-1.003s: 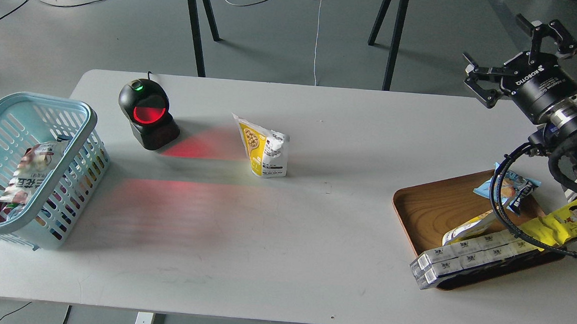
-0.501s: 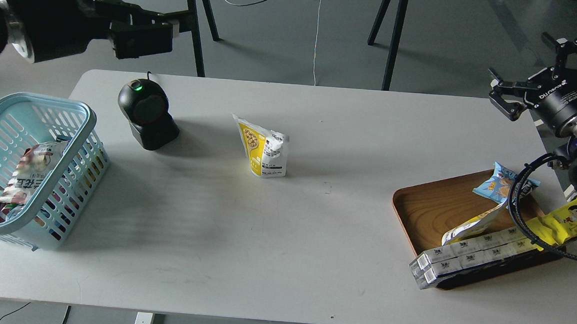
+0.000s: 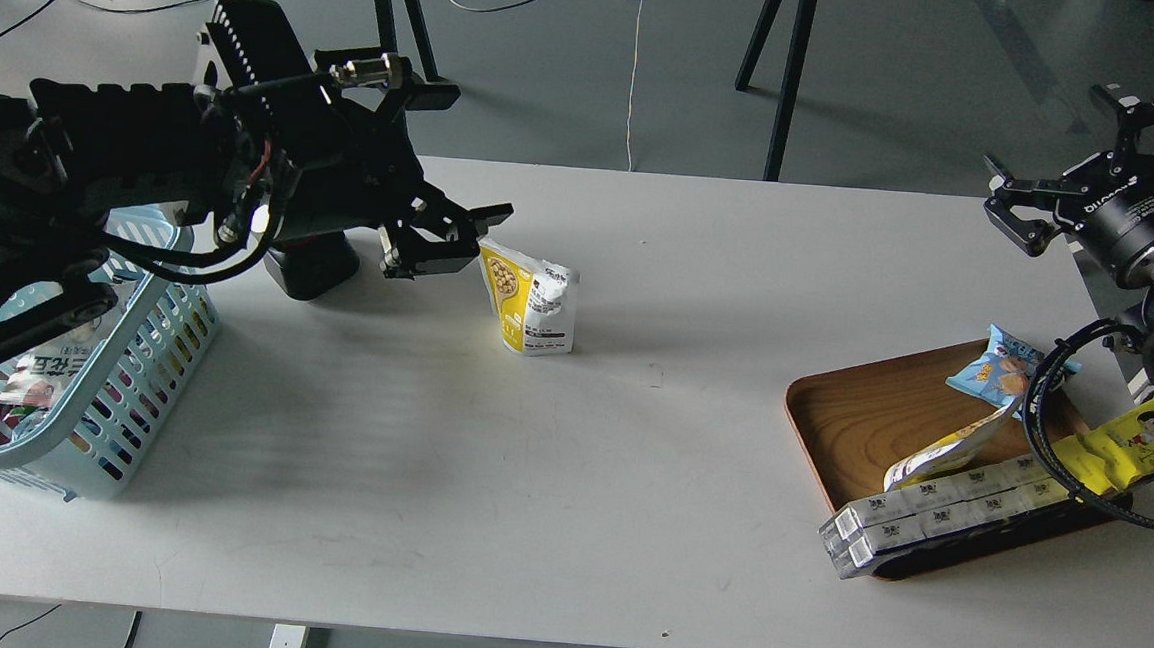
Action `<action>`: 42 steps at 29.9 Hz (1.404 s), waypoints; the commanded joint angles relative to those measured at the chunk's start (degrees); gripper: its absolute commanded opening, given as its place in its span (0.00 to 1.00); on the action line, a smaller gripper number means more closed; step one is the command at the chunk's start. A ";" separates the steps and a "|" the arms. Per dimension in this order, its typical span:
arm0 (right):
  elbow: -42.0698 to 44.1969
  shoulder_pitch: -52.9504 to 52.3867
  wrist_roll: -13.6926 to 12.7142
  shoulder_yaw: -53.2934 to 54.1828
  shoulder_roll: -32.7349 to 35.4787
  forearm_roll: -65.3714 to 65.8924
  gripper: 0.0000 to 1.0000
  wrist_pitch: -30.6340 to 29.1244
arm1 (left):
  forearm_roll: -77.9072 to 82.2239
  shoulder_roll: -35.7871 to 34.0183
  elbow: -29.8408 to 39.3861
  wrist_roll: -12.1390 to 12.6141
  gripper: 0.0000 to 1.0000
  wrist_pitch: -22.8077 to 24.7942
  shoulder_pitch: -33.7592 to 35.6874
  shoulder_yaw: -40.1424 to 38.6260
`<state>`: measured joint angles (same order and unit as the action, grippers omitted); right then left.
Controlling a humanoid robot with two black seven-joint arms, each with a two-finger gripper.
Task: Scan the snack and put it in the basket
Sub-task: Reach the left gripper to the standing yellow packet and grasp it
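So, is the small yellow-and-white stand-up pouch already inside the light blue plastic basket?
No, the small yellow-and-white stand-up pouch stands upright on the white table, well right of the light blue plastic basket.

My left arm reaches in across the left side, its left gripper (image 3: pixel 462 237) apparently parted with fingers pointing right, while my right arm holds the right gripper (image 3: pixel 1083 160) raised at far right, fingers spread.
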<state>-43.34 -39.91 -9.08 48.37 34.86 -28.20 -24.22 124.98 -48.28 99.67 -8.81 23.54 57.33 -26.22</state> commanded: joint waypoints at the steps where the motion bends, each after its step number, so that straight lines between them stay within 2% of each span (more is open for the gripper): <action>1: -0.08 0.01 -0.06 -0.03 0.03 0.16 1.00 0.75 | 0.02 1.87 -2.37 -0.24 1.00 0.19 0.50 3.36; 13: -0.34 0.10 -0.06 -0.21 0.03 0.16 1.00 0.93 | 0.02 14.87 -11.68 -0.15 0.99 2.04 1.03 7.23; 21: -0.08 0.19 0.03 -0.38 -0.06 0.33 1.00 0.93 | 0.02 20.76 -19.68 -0.06 0.98 2.13 1.65 8.03; 31: -0.17 0.80 0.03 -0.38 -0.15 0.34 1.00 0.93 | 0.02 23.41 -28.74 0.02 0.98 1.16 2.62 7.94; 42: 0.01 1.07 0.12 -0.38 -0.24 0.42 1.00 0.84 | 0.02 24.02 -34.19 0.02 0.96 -0.33 2.09 8.20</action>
<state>-43.38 -38.86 -8.96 48.00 34.63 -27.82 -23.29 125.00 -24.18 66.26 -8.77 23.44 59.60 -18.22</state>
